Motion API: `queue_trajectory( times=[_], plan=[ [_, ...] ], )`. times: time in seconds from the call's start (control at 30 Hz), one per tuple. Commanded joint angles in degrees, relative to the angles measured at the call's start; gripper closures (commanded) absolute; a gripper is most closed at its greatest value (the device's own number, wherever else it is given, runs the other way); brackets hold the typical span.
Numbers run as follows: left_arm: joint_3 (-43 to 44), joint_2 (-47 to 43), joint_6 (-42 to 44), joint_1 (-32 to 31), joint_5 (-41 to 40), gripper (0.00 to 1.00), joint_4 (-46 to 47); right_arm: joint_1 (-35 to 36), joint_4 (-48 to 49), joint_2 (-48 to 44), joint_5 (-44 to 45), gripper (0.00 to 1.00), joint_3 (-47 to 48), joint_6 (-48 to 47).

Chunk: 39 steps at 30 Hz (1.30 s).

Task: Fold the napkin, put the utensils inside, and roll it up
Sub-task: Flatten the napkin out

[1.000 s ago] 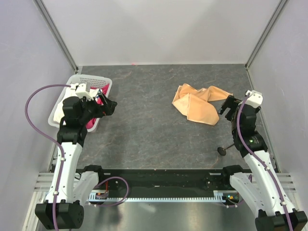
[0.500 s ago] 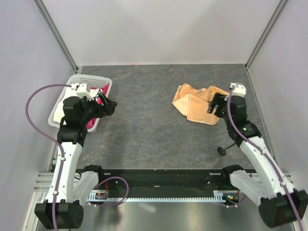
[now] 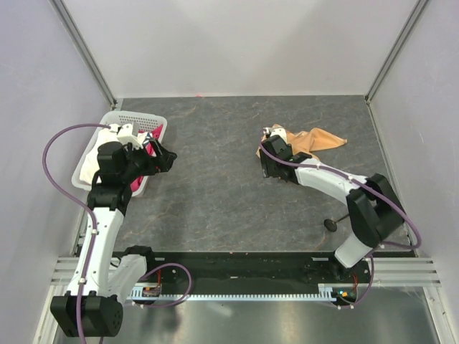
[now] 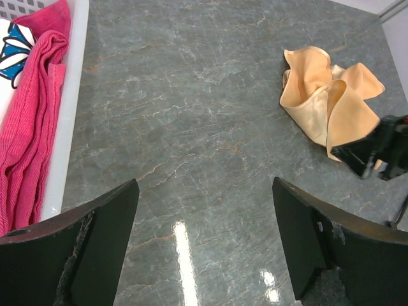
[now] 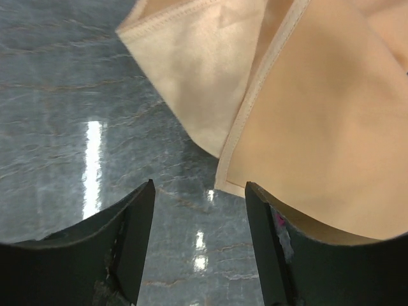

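One crumpled napkin (image 3: 319,138) lies unfolded on the table (image 3: 215,186), at about 2 o'clock from its middle, its bunched length running roughly 9 to 3 o'clock. In the right wrist view a hemmed corner sits just beyond the right gripper (image 5: 199,191), toward 1 o'clock. The fingers are spread with nothing between them.

That arm is clearly the nearer. Its forearm stretches toward 10 o'clock from the elbow, with the wrist tipped down over the cloth's left end.

The black spoon (image 3: 331,223) rests well apart at 5 o'clock. The left gripper (image 4: 204,185) hangs by the white basket (image 3: 118,118), fingers wide, facing 3 o'clock.
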Motion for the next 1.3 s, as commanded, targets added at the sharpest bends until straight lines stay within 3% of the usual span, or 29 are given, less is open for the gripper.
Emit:
queue_trajectory(
  times=[0.0, 0.73, 0.93, 1.07, 1.27],
  plan=[
    [1.1, 0.3, 1.0, -2.0, 0.5, 0.07, -0.3, 0.2, -1.6, 4.0, 6.4, 0.36, 3.9, 0.6],
    [1.3, 2.0, 0.6, -3.1, 0.5, 0.07, -0.8, 0.8, -3.0, 16.1, 13.6, 0.60, 6.7, -0.7],
    [1.3, 1.9, 0.6, -3.2, 0.5, 0.07, -0.9, 0.7, -2.9, 17.2, 13.6, 0.80, 6.7, -0.9],
    [1.3, 1.7, 0.5, -3.3, 0.5, 0.07, -0.8, 0.9, -3.0, 16.8, 12.6, 1.00, 6.5, -1.2],
    [1.3, 1.4, 0.4, -3.7, 0.6, 0.07, -0.8, 6.1, -3.6, 12.1, 9.6, 1.00, 8.0, -3.0]
  ],
)
